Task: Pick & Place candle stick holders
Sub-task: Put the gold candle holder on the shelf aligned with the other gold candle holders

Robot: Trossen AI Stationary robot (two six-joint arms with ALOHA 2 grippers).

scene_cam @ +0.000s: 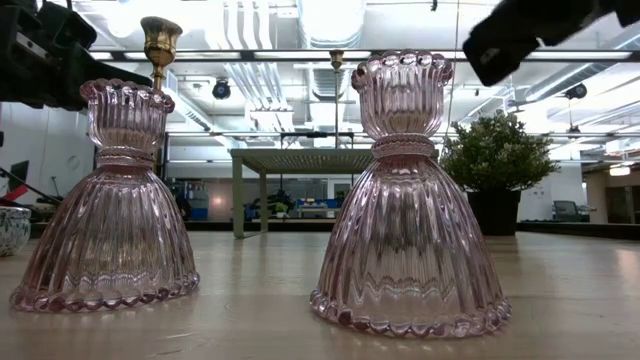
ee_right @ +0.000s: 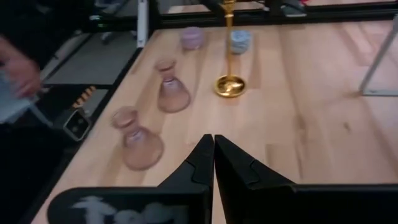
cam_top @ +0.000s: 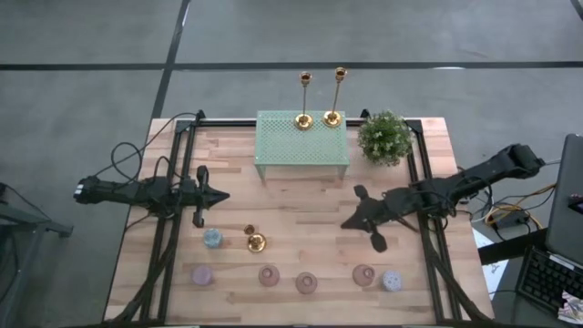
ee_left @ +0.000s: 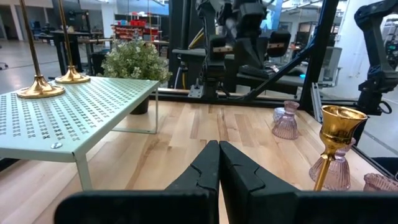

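While two candle stick holders (cam_top: 318,117) already stand on the green mesh shelf (cam_top: 301,141) at the table's 12 o'clock, the third candle stick holder (cam_top: 256,241) is still down on the wooden table (cam_top: 310,205), about 7 o'clock from centre, among pink glass holders (cam_top: 269,275) (and a bluish one just beside it). Left gripper (cam_top: 221,194) hovers at roughly 11 o'clock of that piece, fingers pressed together, holding nothing. Right gripper (cam_top: 350,223) sits near table centre at the piece's 3 o'clock, also closed and empty. Judged step: two placed, last pick not yet started. Next move likely calls for the nearer left gripper to spread its fingers, drop to the thin stem, clamp without knocking the neighbouring glass, then lift it to the shelf beside the other two.
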